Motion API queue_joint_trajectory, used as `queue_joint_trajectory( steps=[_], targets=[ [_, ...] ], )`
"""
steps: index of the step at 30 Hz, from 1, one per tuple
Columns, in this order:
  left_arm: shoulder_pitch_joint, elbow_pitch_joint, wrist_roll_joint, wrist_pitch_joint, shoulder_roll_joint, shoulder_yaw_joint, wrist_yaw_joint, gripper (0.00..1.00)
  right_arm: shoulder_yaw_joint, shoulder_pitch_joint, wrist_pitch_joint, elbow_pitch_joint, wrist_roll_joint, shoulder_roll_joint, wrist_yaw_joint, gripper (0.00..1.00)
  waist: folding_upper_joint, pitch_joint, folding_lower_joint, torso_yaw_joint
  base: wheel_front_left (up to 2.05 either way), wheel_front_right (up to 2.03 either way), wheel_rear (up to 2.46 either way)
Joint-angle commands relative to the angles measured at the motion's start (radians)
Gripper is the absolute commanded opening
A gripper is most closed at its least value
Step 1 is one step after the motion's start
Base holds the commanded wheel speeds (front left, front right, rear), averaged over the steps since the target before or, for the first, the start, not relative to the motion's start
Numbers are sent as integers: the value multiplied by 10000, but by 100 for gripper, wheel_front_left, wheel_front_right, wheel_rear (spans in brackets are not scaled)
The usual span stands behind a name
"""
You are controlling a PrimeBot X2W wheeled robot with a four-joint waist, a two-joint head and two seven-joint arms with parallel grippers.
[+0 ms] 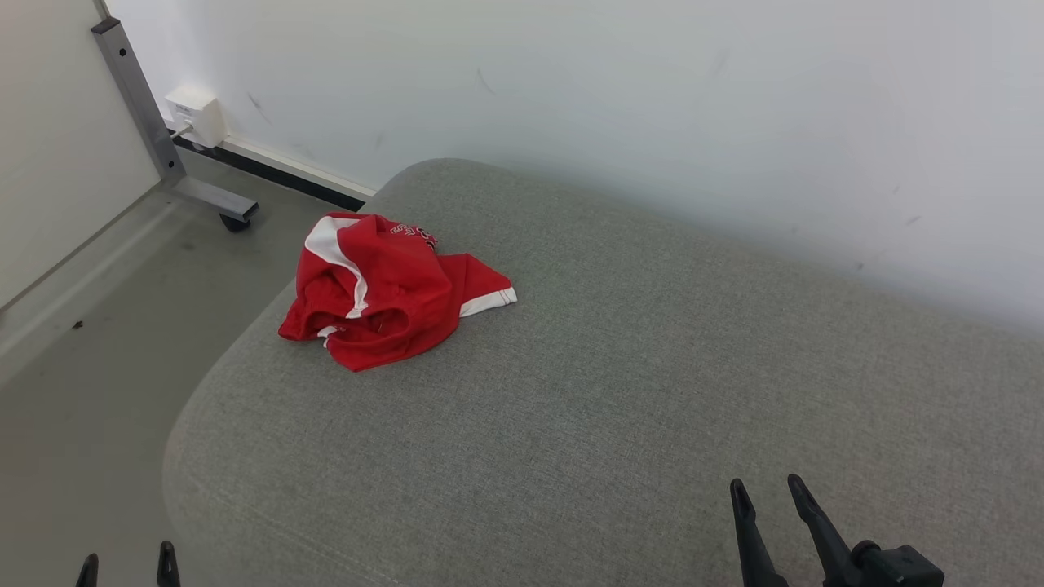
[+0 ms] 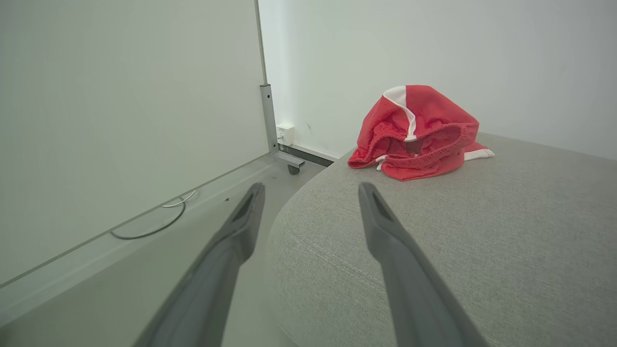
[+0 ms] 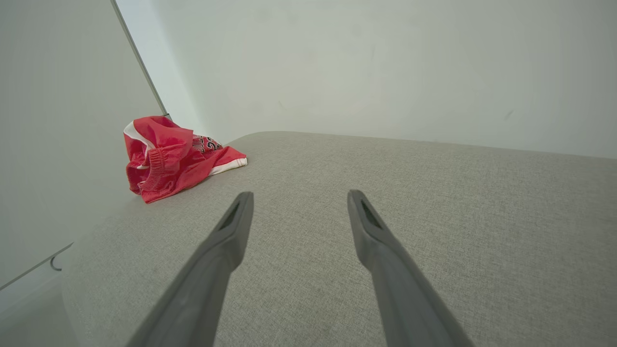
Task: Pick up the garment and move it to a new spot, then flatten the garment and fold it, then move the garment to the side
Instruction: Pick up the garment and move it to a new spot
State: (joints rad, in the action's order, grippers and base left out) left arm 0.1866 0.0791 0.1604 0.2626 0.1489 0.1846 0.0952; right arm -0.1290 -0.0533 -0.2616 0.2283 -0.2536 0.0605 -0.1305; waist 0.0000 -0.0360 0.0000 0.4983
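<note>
**Red garment (image 1: 383, 289) heaped on grey cushion (image 1: 620, 391)**

The left gripper (image 1: 126, 564) is held spread and empty at the cushion's left edge. The garment is crumpled near the far left corner. The right gripper (image 1: 767, 489) is spread, empty, well apart from it.

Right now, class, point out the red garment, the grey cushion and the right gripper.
red garment (image 1: 391, 287), head view, crumpled middle.
grey cushion (image 1: 636, 391), head view, bare top.
right gripper (image 1: 765, 483), head view, midway between fingertips.

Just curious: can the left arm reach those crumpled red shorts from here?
Probably yes: the left gripper is open, and only bare grey cushion lies between it and the red shorts.
</note>
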Motion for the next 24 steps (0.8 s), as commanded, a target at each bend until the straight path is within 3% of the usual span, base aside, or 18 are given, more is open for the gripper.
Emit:
queue_joint_trajectory(
  steps=[1, 6, 10, 24],
  targets=[
    [173, -50, 44, 30, 10, 56, -48, 100, -23, 80, -44, 28, -37, -12, 1, 100, 0, -4, 0, 33, 0, 0, 0],
    [63, 28, 97, 30, 32, 23, -40, 100, 11, 24, -44, 27, -44, 8, 1, 100, 0, -54, 0, -42, 0, 0, 0],
    [-488, 65, 181, 24, 177, 33, -12, 100, 102, 124, -44, -94, 92, 153, 1, 100, 0, 243, 0, -478, 0, 0, 0],
    [-4941, 290, 702, -861, 1770, 238, 129, 100, 1128, 1092, 54, -739, 399, 1014, 1, 100, 0, 2411, 0, -3074, 0, 0, 0]
  ],
)
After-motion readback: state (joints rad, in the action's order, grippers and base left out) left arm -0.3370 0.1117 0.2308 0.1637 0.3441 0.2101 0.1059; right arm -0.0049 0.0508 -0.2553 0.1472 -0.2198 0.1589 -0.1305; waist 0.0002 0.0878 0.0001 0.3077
